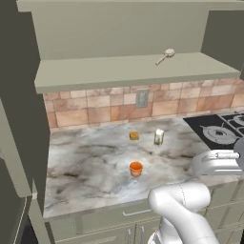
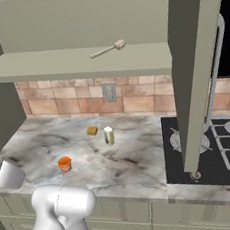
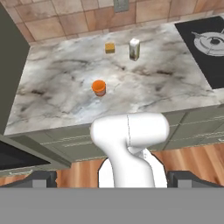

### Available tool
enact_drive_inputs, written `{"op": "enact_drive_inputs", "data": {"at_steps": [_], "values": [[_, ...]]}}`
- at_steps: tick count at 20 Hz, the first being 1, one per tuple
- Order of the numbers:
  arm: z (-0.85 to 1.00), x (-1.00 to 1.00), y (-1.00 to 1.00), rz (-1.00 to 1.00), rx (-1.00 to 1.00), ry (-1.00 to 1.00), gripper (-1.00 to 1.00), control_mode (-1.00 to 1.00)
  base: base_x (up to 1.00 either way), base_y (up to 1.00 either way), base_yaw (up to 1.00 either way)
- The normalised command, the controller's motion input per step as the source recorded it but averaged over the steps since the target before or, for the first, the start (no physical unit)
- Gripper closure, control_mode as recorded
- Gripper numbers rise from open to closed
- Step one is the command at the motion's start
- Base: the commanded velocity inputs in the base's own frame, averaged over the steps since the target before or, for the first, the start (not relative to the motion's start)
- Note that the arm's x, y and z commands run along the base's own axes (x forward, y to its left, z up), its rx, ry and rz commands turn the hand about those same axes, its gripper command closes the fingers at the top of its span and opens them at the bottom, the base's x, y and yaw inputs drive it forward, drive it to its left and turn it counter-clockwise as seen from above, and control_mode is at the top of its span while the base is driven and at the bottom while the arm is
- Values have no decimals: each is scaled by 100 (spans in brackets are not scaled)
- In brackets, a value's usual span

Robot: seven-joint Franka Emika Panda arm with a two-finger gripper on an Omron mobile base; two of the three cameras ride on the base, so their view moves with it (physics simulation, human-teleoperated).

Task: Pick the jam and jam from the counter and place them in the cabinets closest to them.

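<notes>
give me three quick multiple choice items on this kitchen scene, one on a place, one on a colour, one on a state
1. Where does the spoon lie?
A. on the counter
B. on the open cabinet shelf
C. on the stove

2. What colour is the small cup nearest the counter's front edge?
A. orange
B. blue
C. green

3. How do the robot's fingers stand?
A. shut on the cup
B. shut on nothing
C. wide apart, holding nothing

Answers: 1 B, it rests on the shelf above the tiled wall. 2 A, it is plainly orange on the marbled counter. 3 C, the tips sit far apart in the hand view.
</notes>
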Motion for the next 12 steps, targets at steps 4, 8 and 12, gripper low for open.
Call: {"op": "enact_drive_inputs", "data": {"at_steps": [4,8,12], "values": [[-6,15,0,0,0,0,-100,-100,0,0,0],[-6,11,0,0,0,0,-100,-100,0,0,0],[-6,22,0,0,0,0,-100,-100,0,0,0]]}}
